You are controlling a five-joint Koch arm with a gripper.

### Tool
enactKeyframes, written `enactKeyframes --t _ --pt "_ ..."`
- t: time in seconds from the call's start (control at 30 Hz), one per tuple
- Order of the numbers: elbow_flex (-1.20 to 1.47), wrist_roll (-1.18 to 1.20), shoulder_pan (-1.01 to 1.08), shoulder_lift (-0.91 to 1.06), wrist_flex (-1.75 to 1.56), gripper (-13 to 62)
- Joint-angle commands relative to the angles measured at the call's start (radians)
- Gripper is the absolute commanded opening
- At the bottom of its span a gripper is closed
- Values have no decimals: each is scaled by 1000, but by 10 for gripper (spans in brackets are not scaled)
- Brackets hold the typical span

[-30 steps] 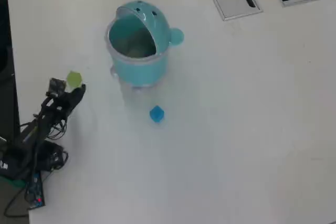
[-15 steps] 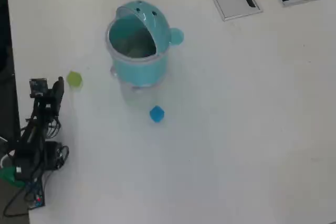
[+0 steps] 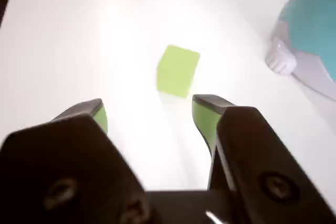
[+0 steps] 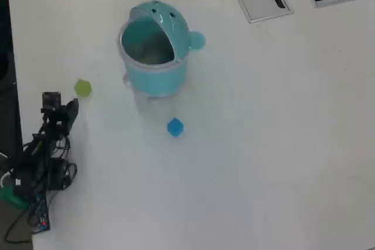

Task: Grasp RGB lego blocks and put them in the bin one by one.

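The gripper hangs low over the white table with its jaws spread apart and nothing between them. Just ahead of the tips, a little beyond their reach, sits the yellow-green block, apart from both jaws and free on the table. Further off to the gripper's right in the wrist view stands the teal bin, its domed lid tipped back so the mouth is open. The blue block lies just below the bin's base in the overhead view, well apart from the arm. I can't spot a red block on the table; whether it's in the bin is hard to tell. Two blocks remain, I'd say, and nothing blocks the approach.
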Motion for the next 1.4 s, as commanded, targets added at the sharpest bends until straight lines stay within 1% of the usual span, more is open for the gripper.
enactKeyframes --t 0.0,0.3,0.5,0.77,1.1,1.3,1.37 --pt "-103 -11 15 -55 -25 291" --pt "-258 -5 14 -367 -132 291" --pt "-336 -5 12 -497 -186 290" --pt "-436 -5 29 -606 -196 290" --pt "-453 -5 78 -706 -298 289" --pt "-477 -6 83 -741 -296 287" --pt "-477 -5 81 -746 -298 273"
